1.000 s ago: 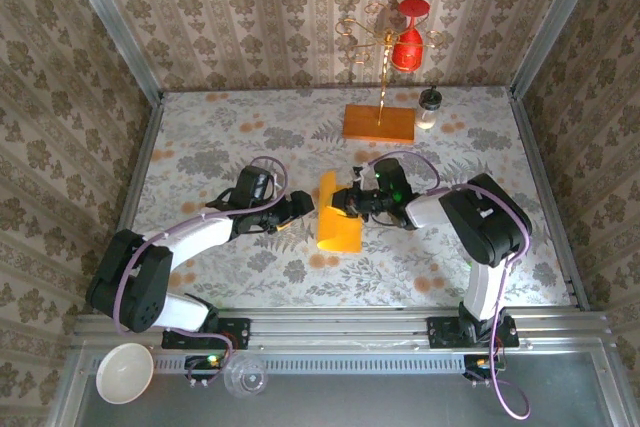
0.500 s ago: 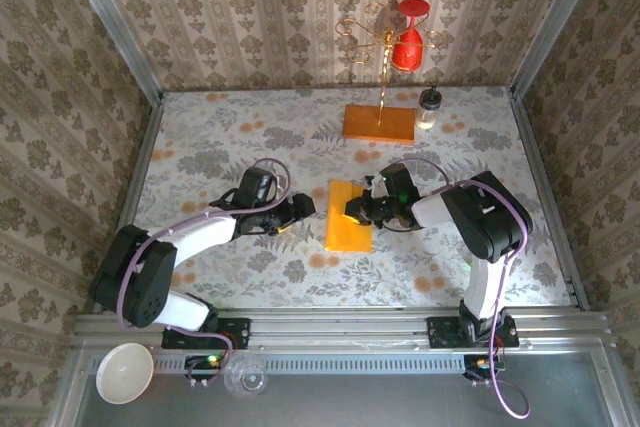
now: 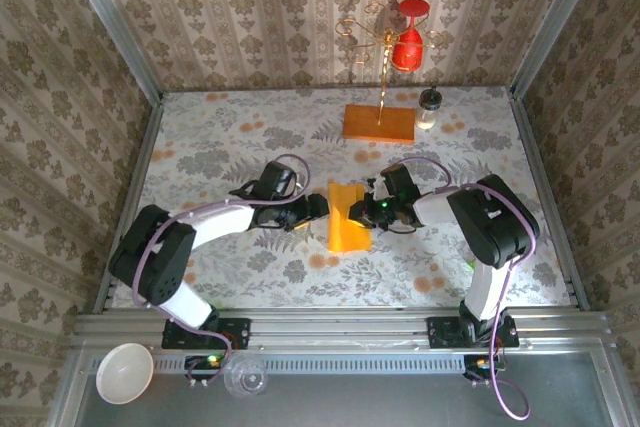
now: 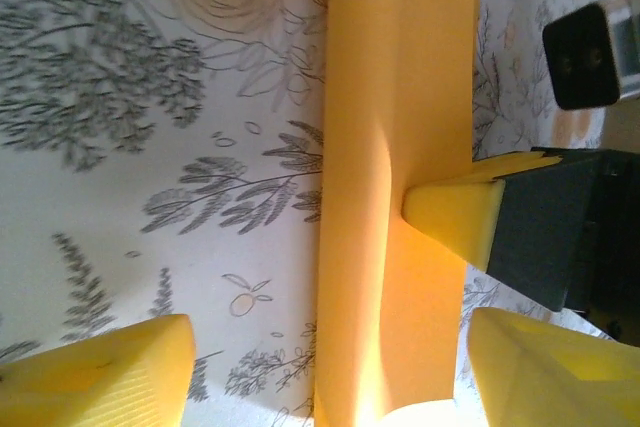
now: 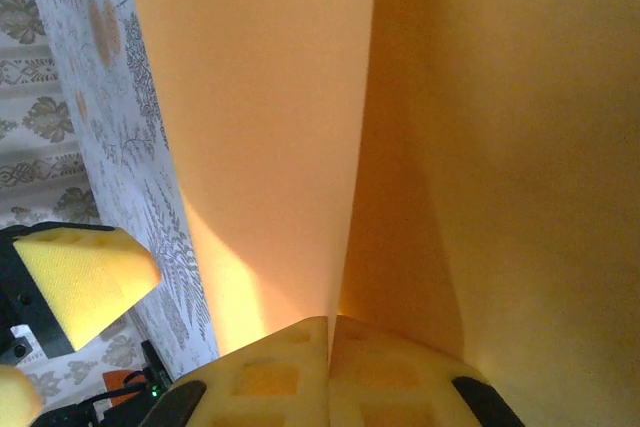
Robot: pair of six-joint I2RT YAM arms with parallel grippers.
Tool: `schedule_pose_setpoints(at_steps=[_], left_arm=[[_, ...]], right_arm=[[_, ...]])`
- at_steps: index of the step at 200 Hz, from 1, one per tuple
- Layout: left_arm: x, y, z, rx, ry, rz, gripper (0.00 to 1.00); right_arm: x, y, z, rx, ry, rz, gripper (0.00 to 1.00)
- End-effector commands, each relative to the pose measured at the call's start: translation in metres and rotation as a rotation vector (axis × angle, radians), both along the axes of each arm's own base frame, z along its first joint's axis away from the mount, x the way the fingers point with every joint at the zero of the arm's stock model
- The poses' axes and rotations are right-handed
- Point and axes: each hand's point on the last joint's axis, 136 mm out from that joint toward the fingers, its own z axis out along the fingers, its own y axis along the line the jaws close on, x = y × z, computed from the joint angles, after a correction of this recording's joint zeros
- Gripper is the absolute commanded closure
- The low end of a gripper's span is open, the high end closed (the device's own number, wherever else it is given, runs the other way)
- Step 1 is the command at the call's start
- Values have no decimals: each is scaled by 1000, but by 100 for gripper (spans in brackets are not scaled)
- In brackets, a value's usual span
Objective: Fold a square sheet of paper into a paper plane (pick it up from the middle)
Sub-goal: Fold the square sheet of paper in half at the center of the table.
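I am pinching the half-folded square sheet of paper (image 3: 347,232) at the middle of the table (image 3: 200,147) in my closed right gripper (image 3: 362,210); my left gripper (image 3: 318,208) is hovering open, empty. Nose folds are remaining.

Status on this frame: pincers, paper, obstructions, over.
Right pincer shut on edge of paper sheet. Left pincer open beside opposite edge. Sheet folded in half, lying on table. Wooden block well behind, not obstructing.
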Motion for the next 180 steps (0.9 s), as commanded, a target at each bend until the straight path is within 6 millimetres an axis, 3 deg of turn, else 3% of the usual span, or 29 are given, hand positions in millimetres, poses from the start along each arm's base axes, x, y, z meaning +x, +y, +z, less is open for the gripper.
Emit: schedule_pose_setpoints(at_steps=[1,41,127,180], left_arm=[[-1,-14,-2,18,16,-54,33],[1,-30,-12,39,45,-88,45],[2,-42,-34,126,106,-107,50],[-1,-38,-50,220,145,-99,53]], right_arm=[[4,-5,9,-29,-30,-5,92],[3,-5,17,-25,-44,-4,92],[-1,-19,16,-130,-52,-4,92],[0,-26,12,-194,-55,4,92]])
